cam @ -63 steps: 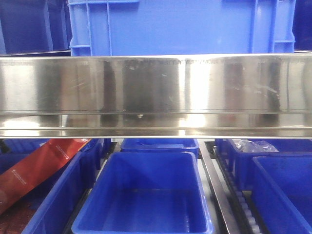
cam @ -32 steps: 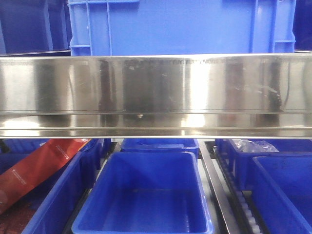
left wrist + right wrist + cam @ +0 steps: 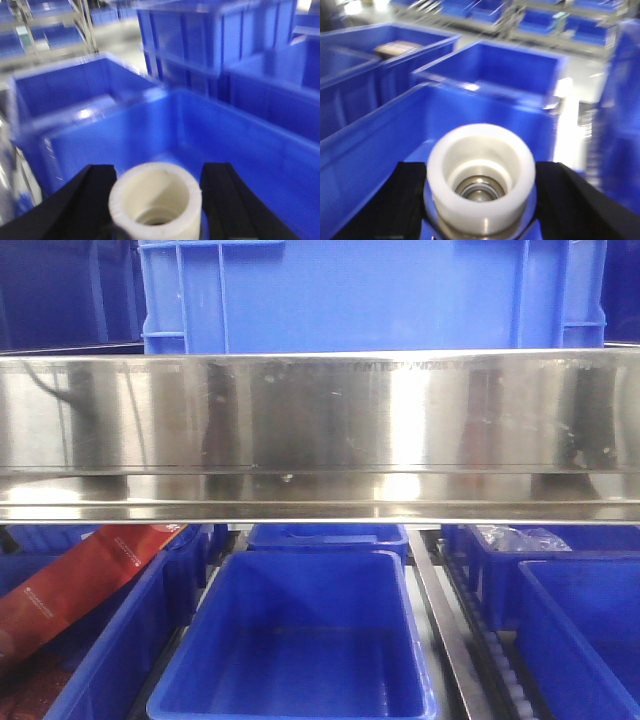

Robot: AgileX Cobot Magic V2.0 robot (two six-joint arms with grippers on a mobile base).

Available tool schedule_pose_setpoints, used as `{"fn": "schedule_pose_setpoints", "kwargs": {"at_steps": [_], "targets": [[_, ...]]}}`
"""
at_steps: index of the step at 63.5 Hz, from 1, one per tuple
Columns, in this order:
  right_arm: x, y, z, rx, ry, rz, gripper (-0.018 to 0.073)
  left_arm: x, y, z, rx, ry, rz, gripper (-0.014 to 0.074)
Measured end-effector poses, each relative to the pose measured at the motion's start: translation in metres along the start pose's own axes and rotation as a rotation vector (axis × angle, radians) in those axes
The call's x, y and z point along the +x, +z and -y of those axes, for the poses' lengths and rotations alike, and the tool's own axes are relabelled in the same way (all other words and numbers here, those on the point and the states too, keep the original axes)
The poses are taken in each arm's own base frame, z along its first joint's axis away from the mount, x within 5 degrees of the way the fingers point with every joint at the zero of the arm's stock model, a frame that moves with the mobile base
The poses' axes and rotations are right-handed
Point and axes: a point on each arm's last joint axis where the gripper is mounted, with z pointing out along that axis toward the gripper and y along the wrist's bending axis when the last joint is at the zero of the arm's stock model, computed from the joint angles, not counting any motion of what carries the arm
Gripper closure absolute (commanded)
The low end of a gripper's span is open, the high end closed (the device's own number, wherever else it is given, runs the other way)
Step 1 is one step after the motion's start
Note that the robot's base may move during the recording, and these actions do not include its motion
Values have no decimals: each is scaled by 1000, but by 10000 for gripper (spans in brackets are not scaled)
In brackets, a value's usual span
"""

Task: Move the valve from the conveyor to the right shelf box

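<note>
right gripper [image 3: 481, 202] clamped on white-collared valve [image 3: 480, 167], centered between its jaws, left gripper [image 3: 157, 205] apparently clamped on 2nd, pale valve [image 3: 156, 192], view blurry

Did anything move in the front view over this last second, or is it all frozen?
Only the dim reflections in the steel rail shifted; a dark streak now shows near its left end. The blue boxes and the red packet below stayed put. No arm shows in that view.
</note>
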Motion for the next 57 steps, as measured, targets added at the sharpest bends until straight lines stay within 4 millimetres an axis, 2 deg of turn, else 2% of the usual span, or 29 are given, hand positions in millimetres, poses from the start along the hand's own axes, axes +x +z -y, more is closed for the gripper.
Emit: {"fn": "schedule_pose_setpoints", "kwargs": {"at_steps": [5,15,25,31,34,37,50,53,57], "targets": [[9,27,-5,-22,-2,-48,713,15,29,0,6,-5,-56,708],[37,75,-6,-34,7,-177,713,46,71,1,19,-15,-154,708],[62,106,-6,-41,11,-286,705,66,93,2,24,-18,-212,708],[71,116,-5,-41,13,-313,634,72,100,2,25,-19,-229,675],[74,120,-5,-42,14,-324,573,75,103,2,26,-19,-238,630],[77,123,-5,-43,14,-337,468,77,105,2,27,-20,-246,557],[79,125,-5,-44,14,-352,50,79,106,3,30,-20,-261,125],[76,122,-5,-44,14,-338,-6,78,106,3,30,-20,-255,34],[71,118,-5,-43,13,-325,-8,74,104,3,30,-21,-244,-20]]}}
